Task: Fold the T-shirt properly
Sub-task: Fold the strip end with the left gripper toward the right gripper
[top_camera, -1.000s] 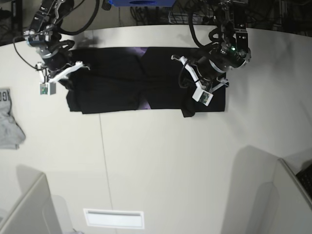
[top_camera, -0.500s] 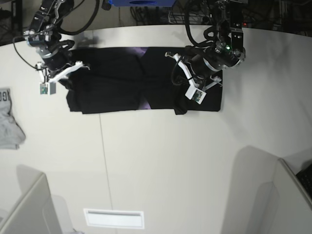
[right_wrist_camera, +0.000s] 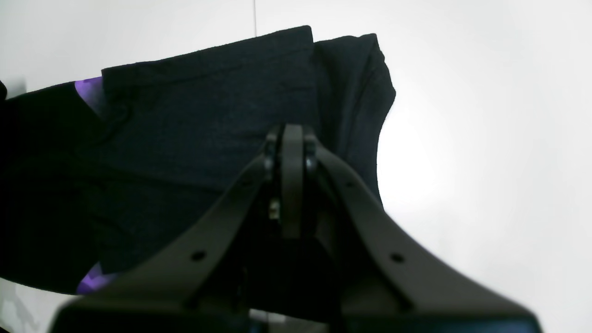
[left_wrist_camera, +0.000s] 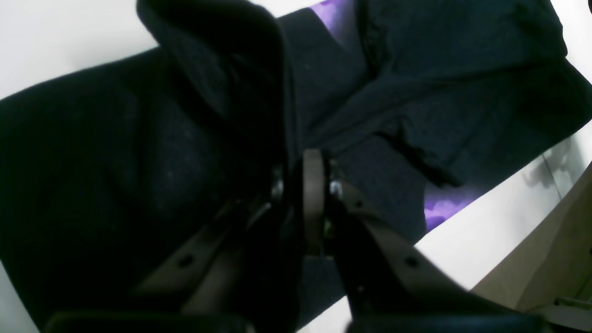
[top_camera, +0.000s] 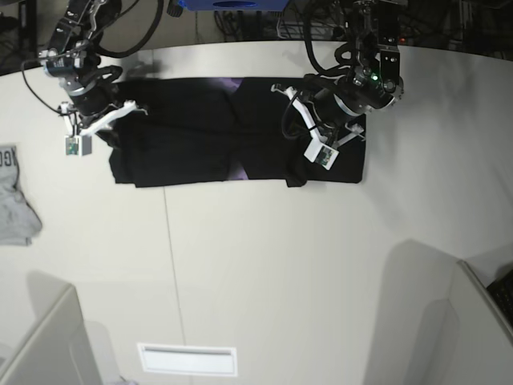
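Observation:
The black T-shirt (top_camera: 200, 144) lies as a long flat strip across the far part of the white table, with purple print showing at its middle seam. My left gripper (top_camera: 295, 112) hovers over its right part, shut on a raised fold of black cloth (left_wrist_camera: 222, 69) that stands up from the jaws (left_wrist_camera: 305, 175). At the shirt's far left end is my right gripper (top_camera: 128, 108). Its jaws (right_wrist_camera: 286, 138) are shut well above the dark fabric (right_wrist_camera: 208, 115), and I see nothing pinched between them.
A small light-grey garment (top_camera: 14, 200) lies at the table's left edge. A white label (top_camera: 187, 359) sits near the front edge. Grey partition panels stand at the front left (top_camera: 48, 345) and front right (top_camera: 449, 313). Cables and dark equipment lie beyond the far edge.
My left gripper has moved left with the cloth it holds, and the shirt's right end has drawn in a little. The right arm has stayed in place.

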